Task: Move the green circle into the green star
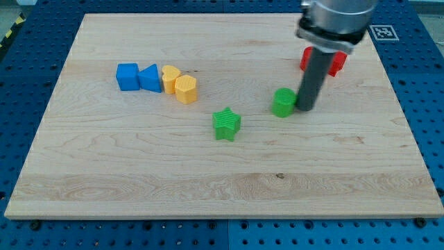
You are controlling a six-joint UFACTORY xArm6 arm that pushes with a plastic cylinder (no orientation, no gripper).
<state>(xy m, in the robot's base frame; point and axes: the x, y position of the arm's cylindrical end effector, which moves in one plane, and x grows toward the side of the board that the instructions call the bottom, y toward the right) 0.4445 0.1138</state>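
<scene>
The green circle (283,102) is a short round block right of the board's middle. The green star (226,124) lies to its lower left, a clear gap apart. My tip (304,109) is the lower end of the dark rod, right against the circle's right side, on the side away from the star.
A blue cube (127,76), a blue triangle (150,78), a yellow heart (170,78) and a yellow hexagon-like block (186,89) sit in a row at the upper left. A red block (334,62) lies behind the rod at the upper right. The wooden board (208,187) rests on a blue pegboard.
</scene>
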